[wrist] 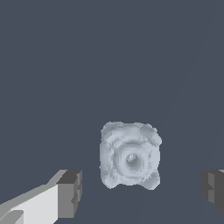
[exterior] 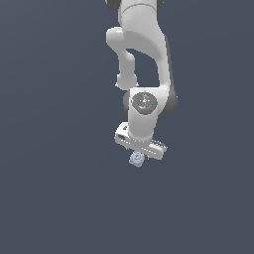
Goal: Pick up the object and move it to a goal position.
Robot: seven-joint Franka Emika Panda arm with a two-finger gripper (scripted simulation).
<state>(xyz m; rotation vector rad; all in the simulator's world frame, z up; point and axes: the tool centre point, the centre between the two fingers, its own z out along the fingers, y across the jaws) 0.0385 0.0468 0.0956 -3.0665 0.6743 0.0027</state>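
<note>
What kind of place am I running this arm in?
Most likely a bare simulated test scene, not a real room. A flat, featureless dark grey ground fills both views, and only the white arm, its open end effector and one small lumpy grey-blue object show.

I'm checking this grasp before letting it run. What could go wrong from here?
The object is small and knobbly, so the fingers may land on bumps and squeeze it out sideways. In the wrist view it lies between the open fingers but not centred, so one pad could touch first and push it. The exterior view shows the gripper low over it; descending further risks pressing it down.
</note>
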